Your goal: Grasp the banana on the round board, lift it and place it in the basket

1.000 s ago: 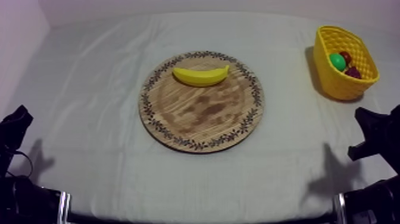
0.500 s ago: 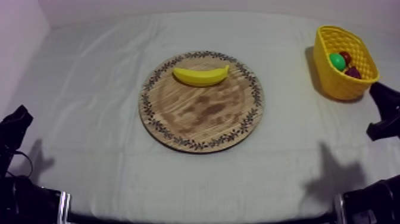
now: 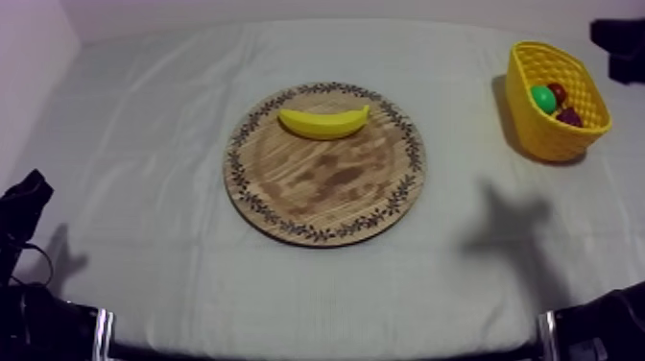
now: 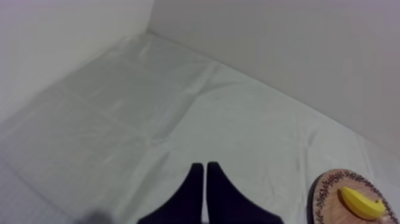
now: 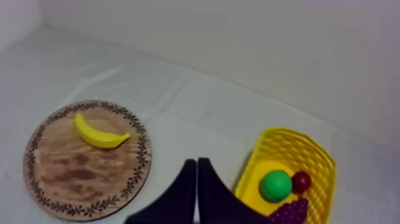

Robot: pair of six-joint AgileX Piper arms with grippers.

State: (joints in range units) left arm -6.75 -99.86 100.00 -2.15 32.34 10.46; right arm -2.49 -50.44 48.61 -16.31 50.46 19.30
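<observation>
The yellow banana (image 3: pixel 323 122) lies on the far part of the round wooden board (image 3: pixel 326 187) in mid-table. The yellow basket (image 3: pixel 542 139) stands at the far right. My right arm (image 3: pixel 619 38) hangs high beyond the basket. In its wrist view my right gripper (image 5: pixel 197 162) is shut on nothing, above the cloth between the board (image 5: pixel 77 173) with the banana (image 5: pixel 100 136) and the basket (image 5: pixel 297 140). My left gripper (image 3: pixel 27 192) rests at the near left. Its fingers lie together as a wedge (image 4: pixel 205 167), far from the banana (image 4: pixel 362 203).
Inside the basket lie a green fruit (image 5: pixel 275 185), a small red fruit (image 5: pixel 301 181) and dark grapes (image 5: pixel 290 210). The right arm's shadow (image 3: pixel 509 226) falls on the cloth right of the board. Walls close the table at the back and left.
My right arm has risen from the near right edge up past the basket to the far right corner, and its shadow has shifted toward the board. The left arm and the banana are still.
</observation>
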